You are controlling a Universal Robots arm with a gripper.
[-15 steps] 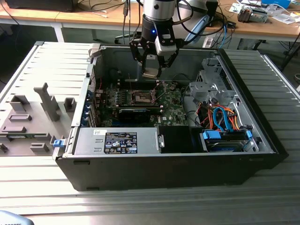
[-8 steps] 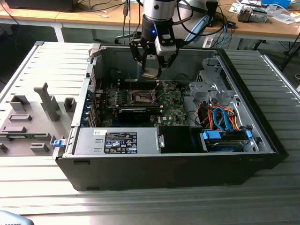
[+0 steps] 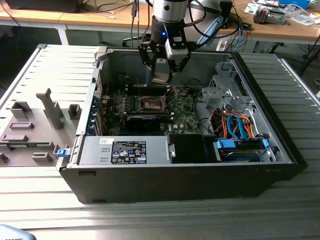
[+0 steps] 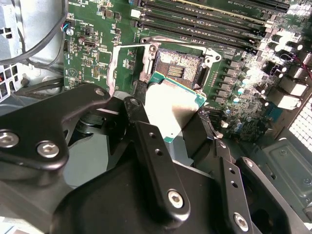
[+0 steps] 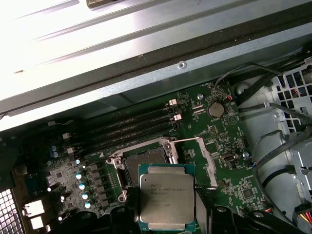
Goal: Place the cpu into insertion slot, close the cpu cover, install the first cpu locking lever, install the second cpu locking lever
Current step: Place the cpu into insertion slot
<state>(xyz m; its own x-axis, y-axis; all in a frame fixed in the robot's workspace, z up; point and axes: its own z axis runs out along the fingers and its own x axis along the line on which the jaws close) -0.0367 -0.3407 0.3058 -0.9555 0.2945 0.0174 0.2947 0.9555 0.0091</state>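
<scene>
Fingers (image 4: 148,146): clenched on the cpu (image 5: 167,196), pinching two opposite edges so that the chip sits between the tips.
Cpu: in the air inside the open computer case (image 3: 280,125), not touching the motherboard (image 5: 229,180). In the exterior view it looks slightly tilted.
Insertion slot (image 5: 146,163): empty, pin field bare, below the fingertips and a little ahead of them.
Cpu cover (image 5: 208,162): seems swung open, just beside the slot.
Progress: judged early, as the chip is not yet seated.
Risk, tilt: if the chip goes down unlevel, a corner would likely meet the pin field first and bend pins.
Risk, offset: a chip off-centre over the slot could catch on the silvery rim.
Risk, grip: the thin-edge pinch may let the chip slip or twist.
Risk, neighbours: the memory slots (image 5: 131,127) lie beyond the slot, near the fingers' path.
</scene>
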